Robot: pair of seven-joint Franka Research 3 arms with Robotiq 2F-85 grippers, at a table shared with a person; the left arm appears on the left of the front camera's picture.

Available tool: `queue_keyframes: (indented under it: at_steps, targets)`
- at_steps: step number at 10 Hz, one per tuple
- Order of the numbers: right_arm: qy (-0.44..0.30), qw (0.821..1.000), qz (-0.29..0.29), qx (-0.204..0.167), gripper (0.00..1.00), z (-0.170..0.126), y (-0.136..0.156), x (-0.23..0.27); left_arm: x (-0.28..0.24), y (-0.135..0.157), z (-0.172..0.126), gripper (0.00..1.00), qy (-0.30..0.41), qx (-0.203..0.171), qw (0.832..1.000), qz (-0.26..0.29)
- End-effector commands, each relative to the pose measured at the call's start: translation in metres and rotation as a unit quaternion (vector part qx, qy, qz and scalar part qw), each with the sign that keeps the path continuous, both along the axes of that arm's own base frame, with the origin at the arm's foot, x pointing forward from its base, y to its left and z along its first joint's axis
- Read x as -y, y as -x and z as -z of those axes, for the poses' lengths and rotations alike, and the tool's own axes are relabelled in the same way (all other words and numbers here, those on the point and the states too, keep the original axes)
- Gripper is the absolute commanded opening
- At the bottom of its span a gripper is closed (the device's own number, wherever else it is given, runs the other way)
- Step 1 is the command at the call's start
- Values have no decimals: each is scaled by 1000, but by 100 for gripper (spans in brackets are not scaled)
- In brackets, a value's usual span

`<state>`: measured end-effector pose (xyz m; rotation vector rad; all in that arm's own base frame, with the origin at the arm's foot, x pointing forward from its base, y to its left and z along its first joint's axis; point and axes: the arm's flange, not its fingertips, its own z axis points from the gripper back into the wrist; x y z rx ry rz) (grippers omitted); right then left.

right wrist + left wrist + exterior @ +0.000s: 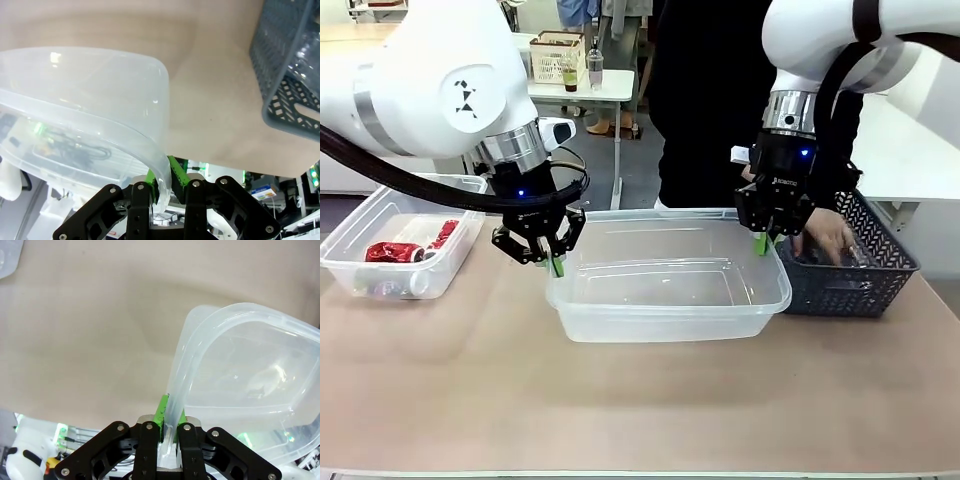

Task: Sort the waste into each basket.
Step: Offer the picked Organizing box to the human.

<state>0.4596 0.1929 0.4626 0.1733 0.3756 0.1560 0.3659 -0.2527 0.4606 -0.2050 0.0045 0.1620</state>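
Front view gave us the layout. The left end effector [552,262] was clamped on the left end rim of the empty tub [660,312] at mid-bench, and the right end effector [763,240] was clamped on its right end rim. Both wrist views confirmed green pads pinching thin clear plastic. We could not tell whether the tub rested on the bench [640,400] or hung just above it.

Red cans [392,252] lay in the second tub [355,225] at far left. A person's hand [828,235] was inside the lattice basket [850,290], which stood just beside the held tub.

We judged the rim the weak point. It is soft, so uneven motion between the arms could twist it out of one grip. A rightward shift could knock the basket or the hand.
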Motion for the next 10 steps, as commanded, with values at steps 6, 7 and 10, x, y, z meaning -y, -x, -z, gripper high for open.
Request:
queue_keyframes:
  at_steps: [6,7,10]
  targets:
    - [-1,1000,3,-1,0,-1,3,2,-9,-2,-1,0,6,2,1000,-17]
    - [-1,1000,3,-1,0,-1,3,2,-9,-2,-1,0,6,2,1000,-17]
    - [-1,1000,3,-1,0,-1,3,2,-9,-2,-1,0,6,2,1000,-17]
